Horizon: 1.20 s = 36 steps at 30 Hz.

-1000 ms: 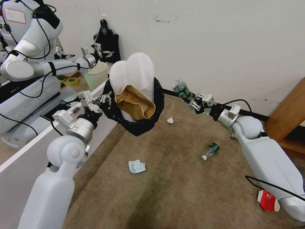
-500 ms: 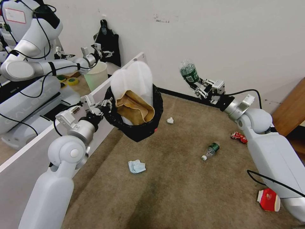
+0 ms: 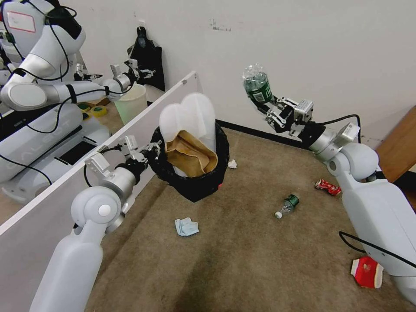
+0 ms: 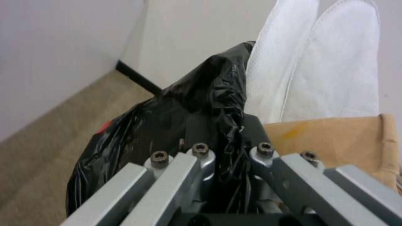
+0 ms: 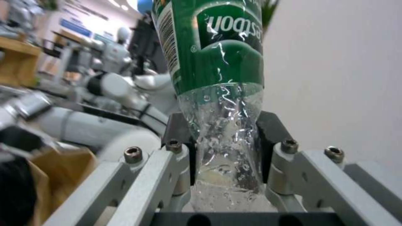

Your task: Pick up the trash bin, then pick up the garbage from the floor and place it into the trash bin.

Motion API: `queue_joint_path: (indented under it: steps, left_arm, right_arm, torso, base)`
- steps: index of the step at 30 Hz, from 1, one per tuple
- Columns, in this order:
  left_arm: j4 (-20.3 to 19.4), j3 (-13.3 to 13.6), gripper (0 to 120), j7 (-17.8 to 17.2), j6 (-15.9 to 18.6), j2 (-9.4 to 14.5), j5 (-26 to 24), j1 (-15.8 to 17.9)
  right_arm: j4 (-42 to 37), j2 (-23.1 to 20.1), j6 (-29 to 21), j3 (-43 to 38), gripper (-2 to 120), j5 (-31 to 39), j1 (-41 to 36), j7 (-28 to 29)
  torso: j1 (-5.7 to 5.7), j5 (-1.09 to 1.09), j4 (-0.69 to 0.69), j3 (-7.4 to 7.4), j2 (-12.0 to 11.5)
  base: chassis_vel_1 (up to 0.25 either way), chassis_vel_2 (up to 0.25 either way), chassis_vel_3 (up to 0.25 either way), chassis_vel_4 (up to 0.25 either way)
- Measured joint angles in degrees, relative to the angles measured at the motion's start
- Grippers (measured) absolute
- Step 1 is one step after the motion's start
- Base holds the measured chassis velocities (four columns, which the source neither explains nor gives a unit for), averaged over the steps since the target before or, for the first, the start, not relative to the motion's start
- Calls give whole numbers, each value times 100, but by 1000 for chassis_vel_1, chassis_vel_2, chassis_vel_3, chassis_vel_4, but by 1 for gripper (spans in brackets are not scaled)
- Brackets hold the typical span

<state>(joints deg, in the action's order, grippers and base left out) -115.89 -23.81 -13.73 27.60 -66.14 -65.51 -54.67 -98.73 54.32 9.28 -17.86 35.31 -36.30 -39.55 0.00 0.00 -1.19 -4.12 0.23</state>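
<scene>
My left gripper point(image 3: 151, 149) is shut on the rim of the trash bin point(image 3: 197, 184), a red bin in a black bag, held above the floor point(image 3: 242, 255). White slippers point(image 3: 190, 117) and a brown paper bag point(image 3: 193, 154) stick out of it. In the left wrist view the gripper point(image 4: 229, 153) pinches the black bag point(image 4: 201, 103) beside the slippers point(image 4: 331, 62). My right gripper point(image 3: 269, 108) is shut on a green-labelled bottle point(image 3: 256, 89), held high to the right of the bin; the bottle point(image 5: 218, 62) stands between the fingers point(image 5: 178, 150). Garbage on the carpet: a paper wad point(image 3: 232, 164), a bottle point(image 3: 287, 206), a crushed can point(image 3: 327, 186), a blue mask point(image 3: 186, 226), a red-white carton point(image 3: 366, 272).
A white partition point(image 3: 52, 199) runs along the left. Behind it stand another robot point(image 3: 39, 65) and a pale cream-green bucket point(image 3: 131, 102). A black bag point(image 3: 147, 56) hangs on the far wall. Wooden furniture point(image 3: 396, 151) is at the right.
My right gripper has lifted the bottle up and toward the wall. My left gripper has carried the bin lower and slightly right. The litter on the carpet has not moved.
</scene>
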Motion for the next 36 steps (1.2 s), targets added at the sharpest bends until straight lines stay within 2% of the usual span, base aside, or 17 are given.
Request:
queue_joint_path:
  steps: [4, 18, 36]
  left_arm:
    - [27, 158, 3, 12, 1, -46, 6, 1]
    - [159, 401, 3, 144, -103, -154, -6, 191]
    - [144, 388, 3, 171, -128, -211, 28, 164]
  right_arm:
    - [-179, 23, 10, 241, 22, 70, -3, -11]
    - [-573, -26, -94, 795, 22, 498, -146, -229]
    - [-510, -118, -87, 1451, 22, 322, -362, -318]
  torso:
    - [0, 0, 0, 0, 0]
    - [0, 0, 0, 0, 0]
    - [0, 0, 0, 0, 0]
  base:
    - [0, 0, 0, 0]
    - [0, 0, 0, 0]
    - [0, 0, 0, 0]
